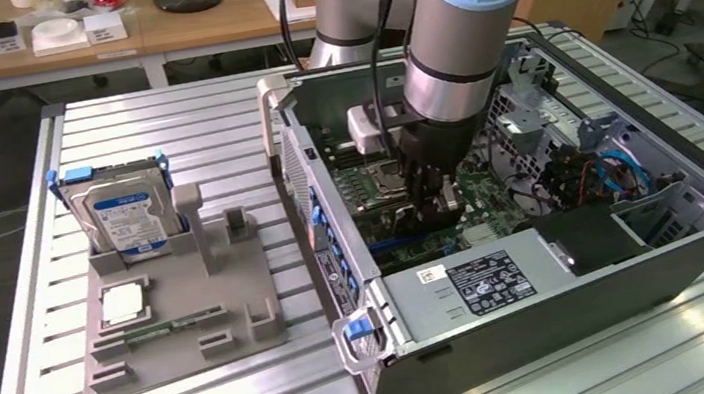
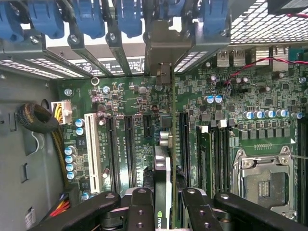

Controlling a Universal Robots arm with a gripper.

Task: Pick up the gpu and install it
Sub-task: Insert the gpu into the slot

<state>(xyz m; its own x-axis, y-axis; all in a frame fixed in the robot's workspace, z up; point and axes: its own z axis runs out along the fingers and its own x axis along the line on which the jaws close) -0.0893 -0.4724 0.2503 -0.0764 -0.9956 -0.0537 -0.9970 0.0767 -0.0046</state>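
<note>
In the wrist view you see the gripper (image 2: 166,211) clamped on the gpu (image 2: 162,161), a finger (image 2: 142,207) on either face. The card stands on edge over the motherboard (image 2: 125,96). Its long axis runs parallel to the black expansion slots (image 2: 129,144), and its far end points at the blue-clipped rear slot covers (image 2: 86,19). The exterior view adds the arm (image 1: 467,32) reaching down into the open computer case (image 1: 580,300). Outside the case, a hard drive (image 1: 126,220) stands upright in the grey holder tray (image 1: 171,360).

- 1 gpu (image 2: 162,183) in sight
- 1 hard drive (image 1: 126,220)
- 1 memory stick (image 1: 166,327)
- 1 computer case (image 1: 583,320), open
- 1 white slot (image 2: 90,144), 1 CPU socket (image 2: 263,180)
- 1 robot arm (image 1: 467,32)
</note>
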